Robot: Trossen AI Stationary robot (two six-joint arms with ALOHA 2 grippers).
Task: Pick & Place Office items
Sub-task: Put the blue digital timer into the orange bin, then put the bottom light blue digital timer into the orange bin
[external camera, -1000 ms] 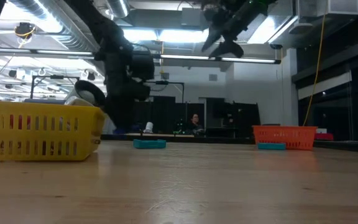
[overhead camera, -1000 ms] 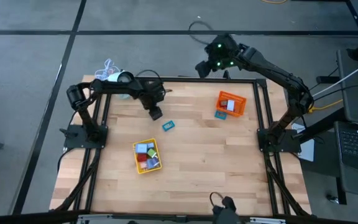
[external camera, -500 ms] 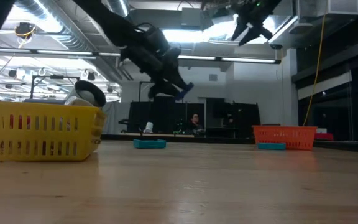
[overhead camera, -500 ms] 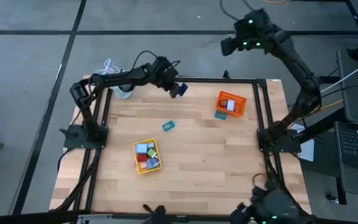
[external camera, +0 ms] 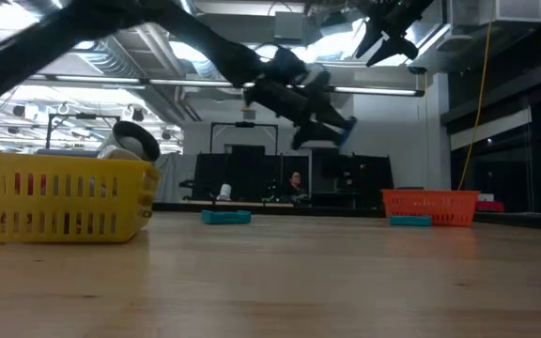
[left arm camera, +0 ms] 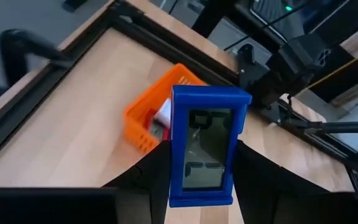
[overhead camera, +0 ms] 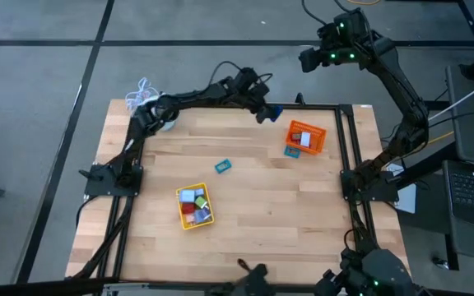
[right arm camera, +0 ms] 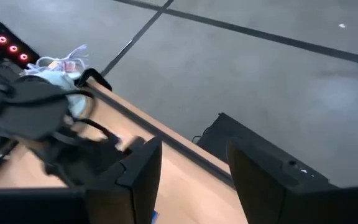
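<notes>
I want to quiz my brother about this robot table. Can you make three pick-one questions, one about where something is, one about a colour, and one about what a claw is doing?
1. Where does the teal piece lie?
A. inside the yellow tray
B. on the bare table between the two trays
C. inside the orange tray

2. What colour is the piece in the left gripper?
A. blue
B. green
C. pink

3. What is the right gripper doing?
A. squeezing a red piece
B. resting in the yellow tray
C. open and empty, raised beyond the table's far edge

Answers:
1 B: the high view shows it alone on the wood, between the yellow tray and the orange tray.
2 A: the left wrist view shows a blue piece clamped between the fingers.
3 C: the right wrist view shows a gap between its fingers with nothing in it.
</notes>
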